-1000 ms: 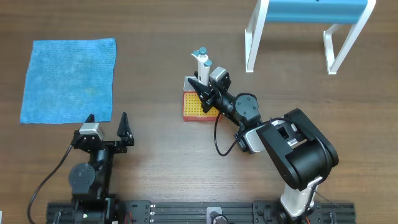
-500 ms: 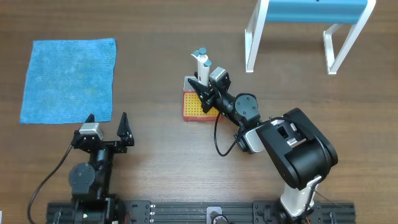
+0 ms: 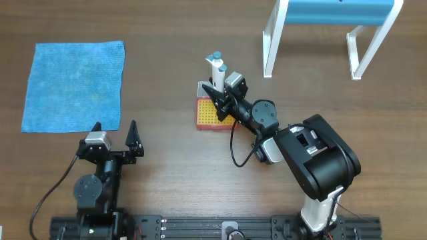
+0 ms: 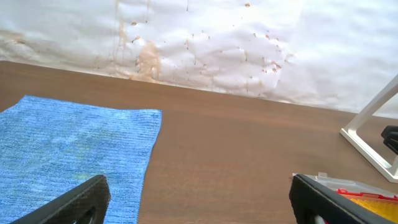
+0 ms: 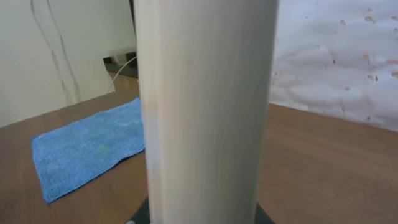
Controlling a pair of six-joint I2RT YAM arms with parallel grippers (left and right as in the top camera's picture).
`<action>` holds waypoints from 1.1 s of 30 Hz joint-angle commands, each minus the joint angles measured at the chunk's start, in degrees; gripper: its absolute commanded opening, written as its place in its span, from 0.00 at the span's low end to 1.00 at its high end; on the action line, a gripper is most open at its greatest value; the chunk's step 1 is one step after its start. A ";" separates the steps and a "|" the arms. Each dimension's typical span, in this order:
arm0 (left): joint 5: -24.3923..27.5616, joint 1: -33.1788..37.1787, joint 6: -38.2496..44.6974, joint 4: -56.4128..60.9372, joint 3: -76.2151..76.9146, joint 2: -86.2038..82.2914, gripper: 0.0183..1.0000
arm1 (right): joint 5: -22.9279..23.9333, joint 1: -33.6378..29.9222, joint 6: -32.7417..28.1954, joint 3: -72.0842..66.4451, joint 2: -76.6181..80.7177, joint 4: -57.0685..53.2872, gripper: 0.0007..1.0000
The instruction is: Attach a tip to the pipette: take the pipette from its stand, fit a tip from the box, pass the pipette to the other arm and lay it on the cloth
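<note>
I have the pipette (image 3: 216, 67) upright in my right gripper (image 3: 220, 93), jaws closed on its body, over the tip box (image 3: 207, 115) near the middle of the table (image 3: 173, 180). I judge the tip-fitting step is in hand. Next I must press straight down onto one tip, while my left gripper (image 3: 115, 128) sits wide open by the near right corner of the cloth (image 3: 73, 85).

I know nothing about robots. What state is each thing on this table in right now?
pipette: upright, gripped by the right end effector at the tip box; lower end hidden.
tip box: open, orange inside showing.
cloth: spread flat, nothing on it.
stand: upright, no pipette on it.
right end effector: shut on the pipette.
left end effector: open, empty, beside the cloth.
</note>
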 commanded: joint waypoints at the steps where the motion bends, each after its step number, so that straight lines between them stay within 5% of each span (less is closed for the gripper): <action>1: 0.68 0.28 0.90 -0.11 -0.20 -0.28 0.94 | -0.15 -0.35 -1.03 1.75 1.25 0.52 0.07; 33: 0.68 0.28 0.90 -0.11 -0.20 -0.28 0.94 | -1.68 0.26 -0.61 0.74 -1.33 0.83 0.07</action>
